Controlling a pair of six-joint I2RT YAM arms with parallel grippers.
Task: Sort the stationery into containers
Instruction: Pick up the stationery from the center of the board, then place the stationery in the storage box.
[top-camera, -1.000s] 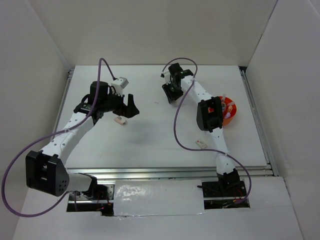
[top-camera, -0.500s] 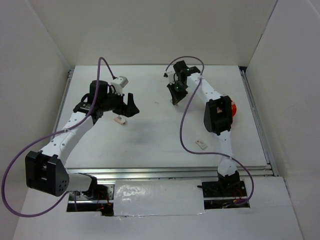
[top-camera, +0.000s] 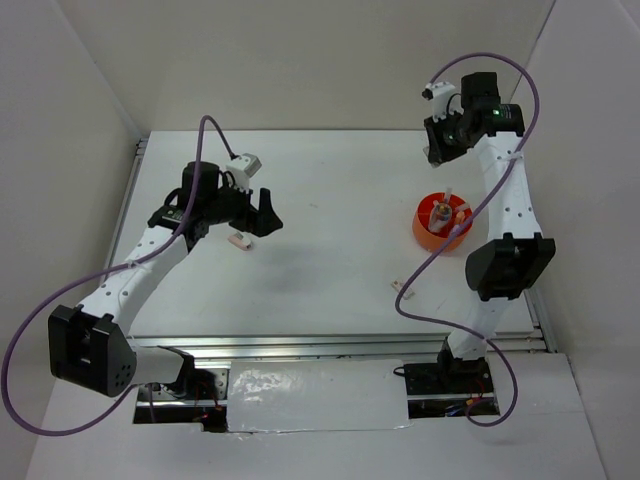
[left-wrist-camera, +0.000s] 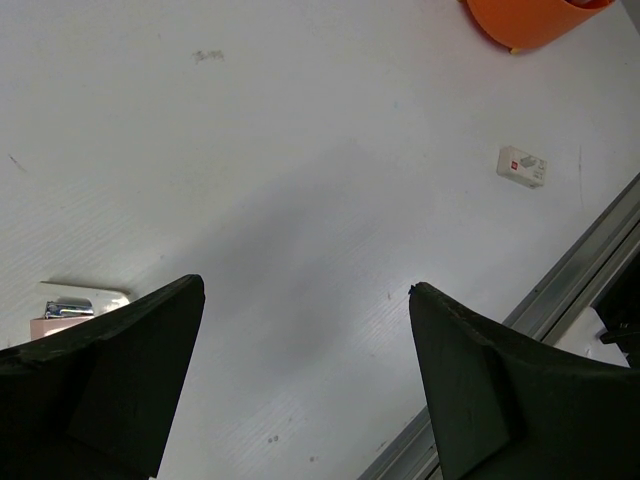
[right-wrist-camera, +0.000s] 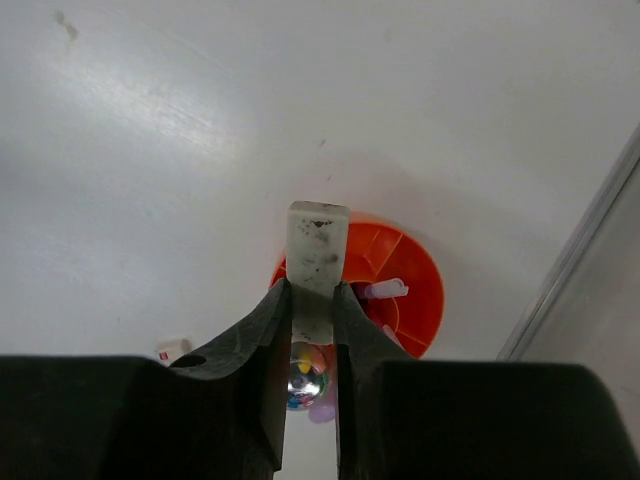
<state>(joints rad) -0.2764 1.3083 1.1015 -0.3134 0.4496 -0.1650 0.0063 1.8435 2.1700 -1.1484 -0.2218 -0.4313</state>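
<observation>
The right end effector (right-wrist-camera: 312, 290) pinches a small white eraser block (right-wrist-camera: 318, 240) tight, high above the round bright-orange plastic tub (right-wrist-camera: 415, 285), likely to drop it in; the left end effector (left-wrist-camera: 305, 288) hangs wide open far from the tub, near a small pink block (top-camera: 239, 240).
</observation>
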